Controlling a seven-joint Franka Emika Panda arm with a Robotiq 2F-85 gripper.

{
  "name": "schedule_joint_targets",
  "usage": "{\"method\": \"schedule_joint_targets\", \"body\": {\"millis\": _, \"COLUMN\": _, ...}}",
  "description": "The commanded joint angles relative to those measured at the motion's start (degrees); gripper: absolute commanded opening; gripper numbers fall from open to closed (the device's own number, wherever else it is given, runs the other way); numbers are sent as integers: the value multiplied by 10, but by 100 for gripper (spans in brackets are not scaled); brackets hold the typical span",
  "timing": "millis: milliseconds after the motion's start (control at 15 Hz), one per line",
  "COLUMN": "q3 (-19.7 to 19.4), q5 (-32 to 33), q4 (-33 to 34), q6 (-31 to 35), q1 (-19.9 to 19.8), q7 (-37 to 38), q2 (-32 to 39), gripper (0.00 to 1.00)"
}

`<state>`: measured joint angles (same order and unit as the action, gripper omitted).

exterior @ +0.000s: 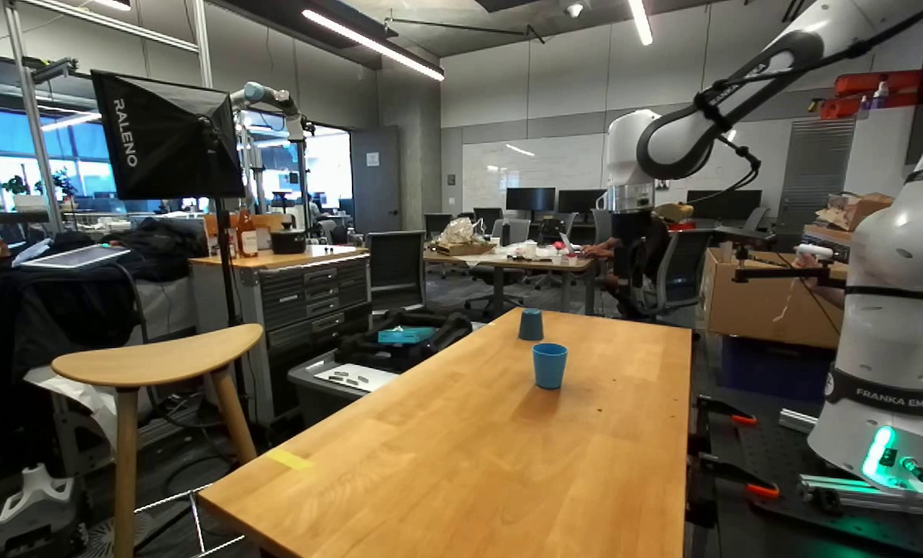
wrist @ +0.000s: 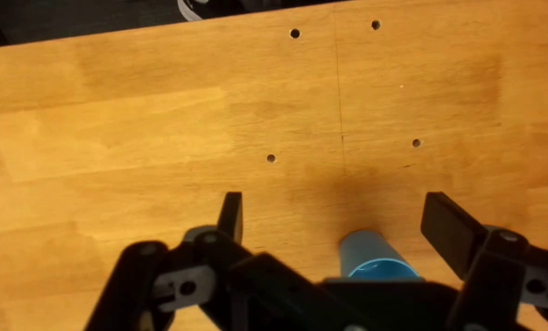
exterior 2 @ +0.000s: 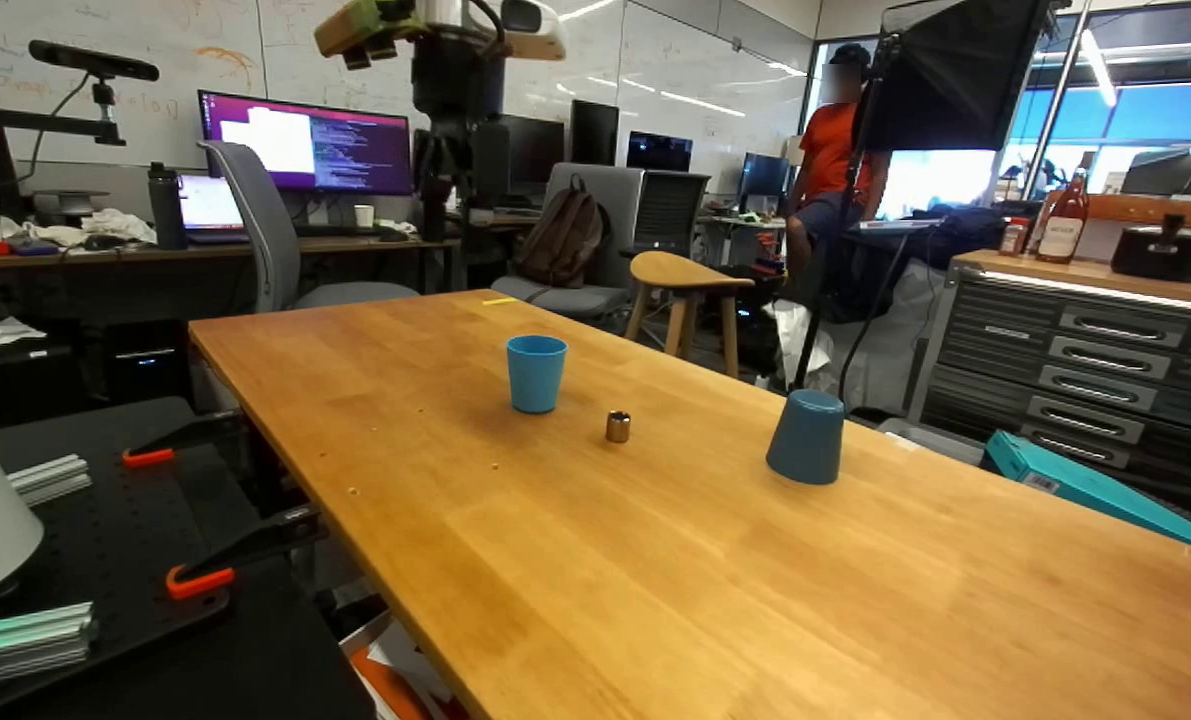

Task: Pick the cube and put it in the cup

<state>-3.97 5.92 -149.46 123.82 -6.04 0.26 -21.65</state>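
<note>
So far nothing looks done: the jaws hang wide and empty, well above the surface point(exterior 2: 655, 580). Lower than the jaws, and outside the wrist view, what must be the cube point(exterior 2: 618, 427), small and metallic, rests near the cup point(wrist: 365, 250), apart from it. The cup stands upright below the jaws, showing between them in the wrist view; a flipped cup point(exterior 2: 807, 440) is likely farther from them. Reaching, grasping, lifting and dropping all remain.
</note>
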Motion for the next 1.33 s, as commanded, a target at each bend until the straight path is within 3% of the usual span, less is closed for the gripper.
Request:
{"method": "schedule_joint_targets", "body": {"millis": 0, "q3": -15, "q5": -35, "q4": 100, "q6": 14, "q1": -14, "q7": 54, "q2": 146, "gripper": 100}}
{"method": "schedule_joint_targets", "body": {"millis": 600, "q3": -32, "q5": -34, "q4": 322, "q6": 177, "q1": -7, "q7": 180, "q2": 461, "gripper": 100}}
{"method": "schedule_joint_targets", "body": {"millis": 933, "q3": -33, "q5": -50, "q4": 440, "q6": 154, "q1": 7, "q7": 198, "q2": 599, "gripper": 100}}
{"method": "schedule_joint_targets", "body": {"millis": 1267, "q3": -16, "q5": -92, "q4": 472, "q6": 72, "q1": -2, "q7": 185, "q2": 630, "gripper": 100}}
